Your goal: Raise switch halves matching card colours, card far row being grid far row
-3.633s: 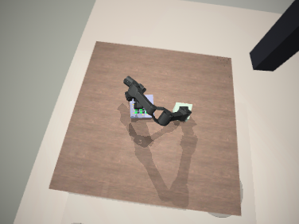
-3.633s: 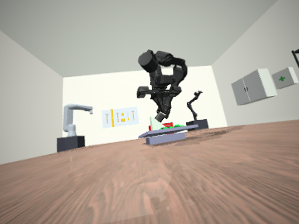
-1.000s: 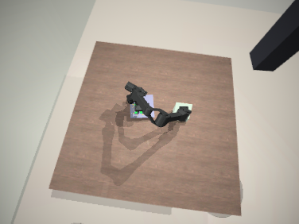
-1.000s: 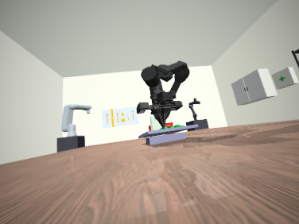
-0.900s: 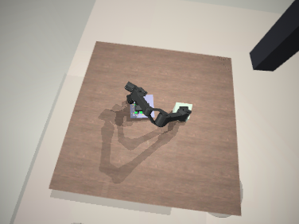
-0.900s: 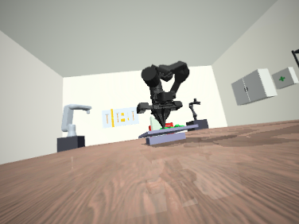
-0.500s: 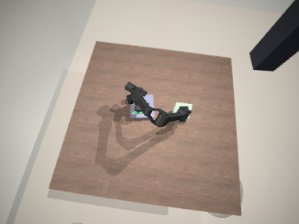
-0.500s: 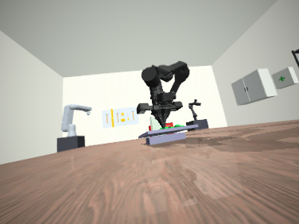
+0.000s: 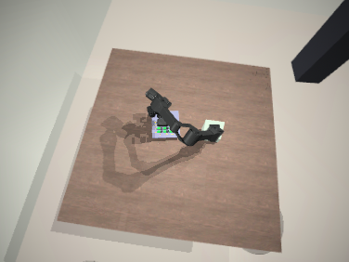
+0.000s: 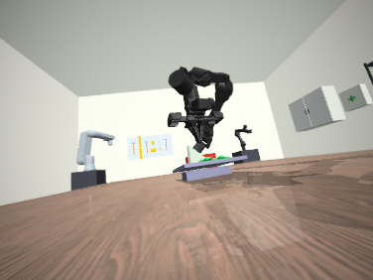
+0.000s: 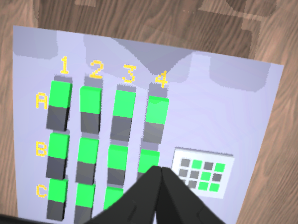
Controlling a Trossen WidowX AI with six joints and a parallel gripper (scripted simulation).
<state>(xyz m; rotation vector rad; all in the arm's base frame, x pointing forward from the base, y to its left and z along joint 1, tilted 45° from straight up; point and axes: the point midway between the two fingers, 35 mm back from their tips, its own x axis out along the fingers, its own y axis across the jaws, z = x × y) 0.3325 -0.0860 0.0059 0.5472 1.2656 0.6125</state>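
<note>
The lavender panel (image 9: 174, 116) (image 10: 207, 174) (image 11: 240, 115) carries rows A to C and columns 1 to 4. Each visible switch has a green far half and dark near half; which half is raised is hard to tell. A4 (image 11: 156, 112) has a lighter grey near half. The card (image 11: 227, 172) reads, far row: grey, green, grey, green; middle: grey, grey, green, grey; near: first square partly hidden, then grey, green, green. My gripper (image 10: 199, 148) (image 11: 159, 174) is shut and empty, above the panel, its tips overlapping the view near B4 (image 11: 148, 160). C4 is hidden behind it.
The wooden table (image 9: 153, 186) (image 10: 124, 223) surrounds the panel. A pale base plate (image 9: 207, 124) lies under the arm's base. A dark post (image 9: 320, 46) stands beyond the table corner. The arm covers part of the panel in the top view.
</note>
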